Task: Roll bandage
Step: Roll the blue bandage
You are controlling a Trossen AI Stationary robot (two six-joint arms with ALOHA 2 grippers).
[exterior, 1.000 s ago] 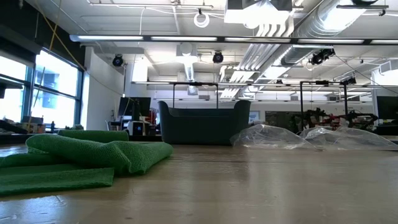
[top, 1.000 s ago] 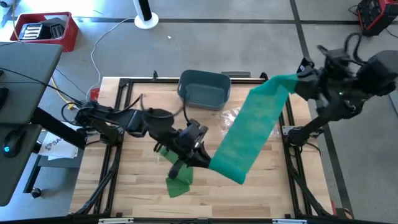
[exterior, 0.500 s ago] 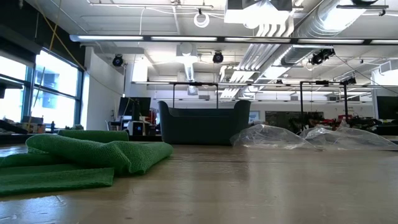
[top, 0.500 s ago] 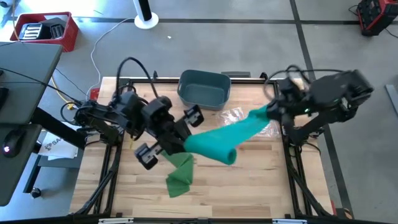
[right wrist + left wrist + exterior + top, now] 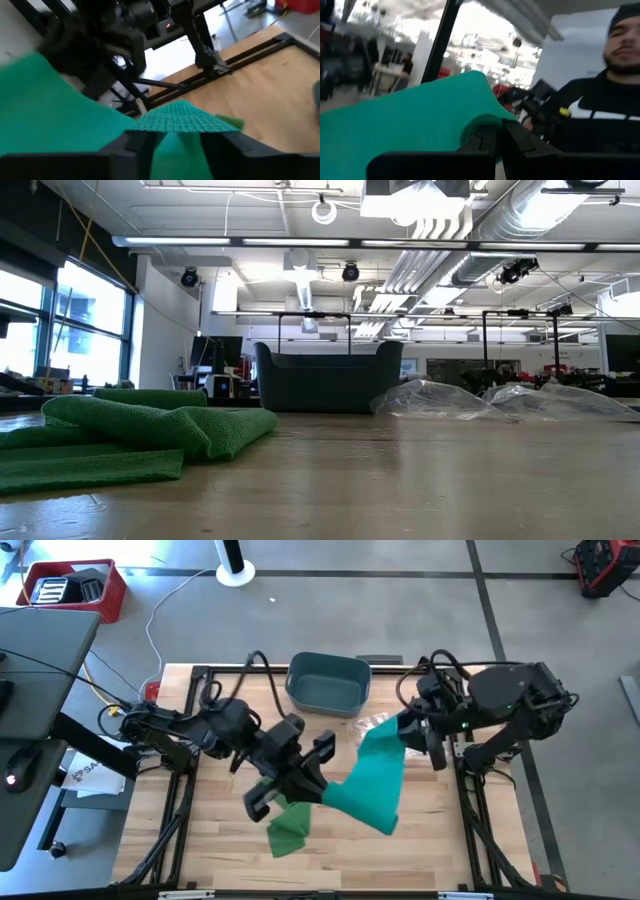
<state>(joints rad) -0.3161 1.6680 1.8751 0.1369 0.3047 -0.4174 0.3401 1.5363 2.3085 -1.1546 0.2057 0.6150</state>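
Your left pincer [image 5: 318, 783] clamps and your right pincer [image 5: 405, 728] opens around the teal bandage [image 5: 372, 775] above the wooden worktop [image 5: 440, 840]. A grey bin [image 5: 328, 682] sits at the far edge. Concrete floor [image 5: 380, 610] surrounds it.

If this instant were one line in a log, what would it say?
left gripper: shut on teal bandage | right gripper: opening at its other end | bandage: held above table, unrolled | green cloth: on table

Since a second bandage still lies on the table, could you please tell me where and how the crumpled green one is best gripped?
Grip the green bandage at its raised folded ridge, coming straight down from above. The low view shows the folds humped clear of the wooden table, so the jaws could likely straddle a fold there; its flat trailing layers offer no such edge.
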